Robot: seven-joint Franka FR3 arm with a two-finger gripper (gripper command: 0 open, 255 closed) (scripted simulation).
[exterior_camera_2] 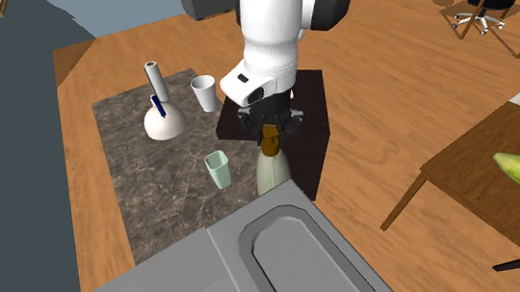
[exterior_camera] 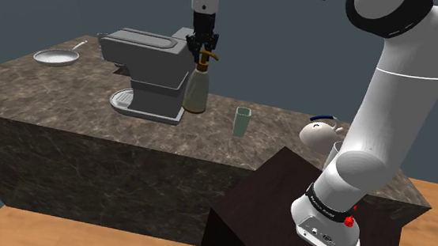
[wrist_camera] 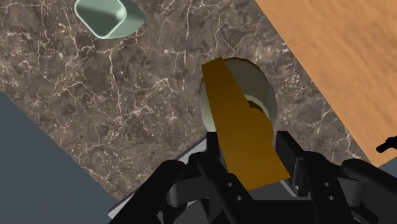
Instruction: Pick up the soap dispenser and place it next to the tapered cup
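From the shoulder view, the gripper (exterior_camera: 202, 46) sits on the brown pump of the soap dispenser (exterior_camera: 196, 89), which stands on the stone counter (exterior_camera: 69, 92) directly below it. From the second exterior view, the green cup (exterior_camera_2: 217, 168) stands near the gripper, apart from it. From the wrist view, both fingers (wrist_camera: 289, 153) clasp the pump between them.

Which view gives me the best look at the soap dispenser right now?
The shoulder view: the soap dispenser stands in full side profile on the counter, brown pump to base. The second exterior view hides its base behind the grey machine; in the wrist view the pump covers most of the body.
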